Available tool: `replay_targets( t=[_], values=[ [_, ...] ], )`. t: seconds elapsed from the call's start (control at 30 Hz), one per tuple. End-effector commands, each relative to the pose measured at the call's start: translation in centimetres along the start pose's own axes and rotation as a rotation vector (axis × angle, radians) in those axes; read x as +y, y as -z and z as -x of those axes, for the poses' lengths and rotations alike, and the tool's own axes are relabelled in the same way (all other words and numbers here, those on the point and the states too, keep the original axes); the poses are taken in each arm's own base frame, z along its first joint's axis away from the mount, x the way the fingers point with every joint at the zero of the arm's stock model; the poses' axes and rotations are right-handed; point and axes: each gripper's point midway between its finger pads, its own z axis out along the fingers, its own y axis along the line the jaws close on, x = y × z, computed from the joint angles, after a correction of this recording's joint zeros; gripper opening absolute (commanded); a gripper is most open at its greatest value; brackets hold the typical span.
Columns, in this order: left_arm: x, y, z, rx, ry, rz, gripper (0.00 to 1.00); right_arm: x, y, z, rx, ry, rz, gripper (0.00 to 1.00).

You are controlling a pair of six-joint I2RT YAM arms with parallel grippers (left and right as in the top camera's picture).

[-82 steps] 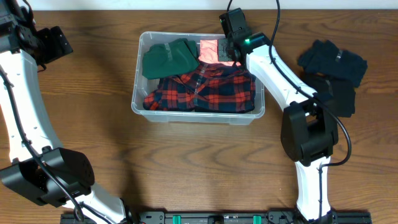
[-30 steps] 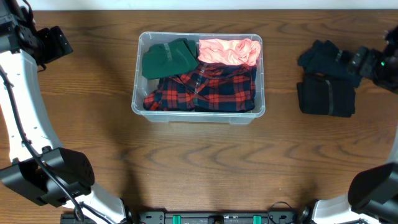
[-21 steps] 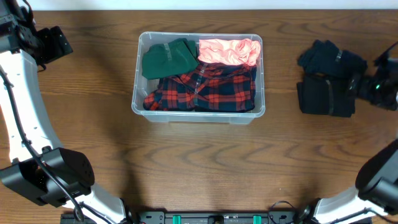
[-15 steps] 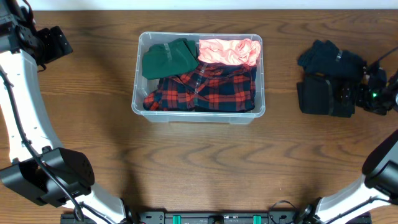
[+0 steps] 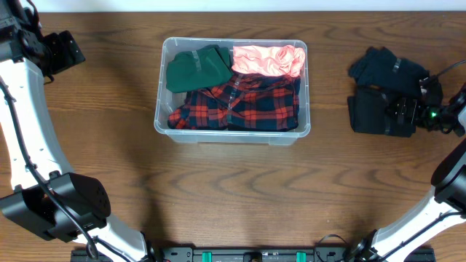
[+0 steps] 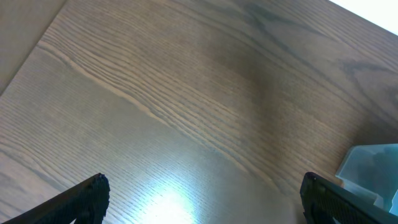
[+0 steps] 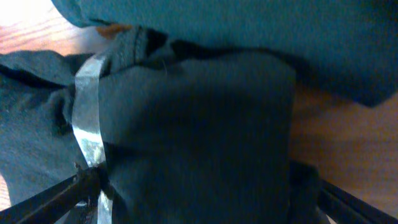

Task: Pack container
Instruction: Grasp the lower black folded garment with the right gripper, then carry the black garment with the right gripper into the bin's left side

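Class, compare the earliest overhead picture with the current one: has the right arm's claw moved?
Yes. The right claw has left the back right corner of the container and swung rightward, away from it, to the dark clothes.

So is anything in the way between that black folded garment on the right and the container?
Nothing visible does. Only bare table lies between the black folded garment and the container, at its right wall. The right gripper sits at the garment, open.

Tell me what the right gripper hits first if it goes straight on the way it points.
The black folded garment. It fills the space just ahead of the right gripper, between its open fingers. Whether it touches yet is unclear.
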Motion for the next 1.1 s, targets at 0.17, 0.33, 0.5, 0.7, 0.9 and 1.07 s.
replay_targets(
  t=[0.17,0.33,0.5,0.7,0.9,1.07],
  values=[
    [0.0,-0.2,0.0,0.003,0.010,0.003,0.98,1.1,-1.0,0.0,-0.022,-0.045,0.101,0.41],
    [0.0,-0.2,0.0,0.003,0.010,0.003,0.98,1.2,-1.0,0.1,-0.019,-0.133,0.108,0.25],
    [0.0,-0.2,0.0,0.003,0.010,0.002,0.98,2.6,-0.7,0.4,-0.026,-0.233,0.189,0.01],
    [0.0,-0.2,0.0,0.003,0.010,0.003,0.98,6.4,0.9,2.1,-0.049,-0.302,0.315,0.01],
    [0.0,-0.2,0.0,0.003,0.010,0.002,0.98,11.5,5.2,5.0,-0.109,-0.292,0.342,0.01],
    [0.0,-0.2,0.0,0.003,0.010,0.003,0.98,16.6,10.8,7.2,-0.217,-0.235,0.279,0.01]
  ],
)
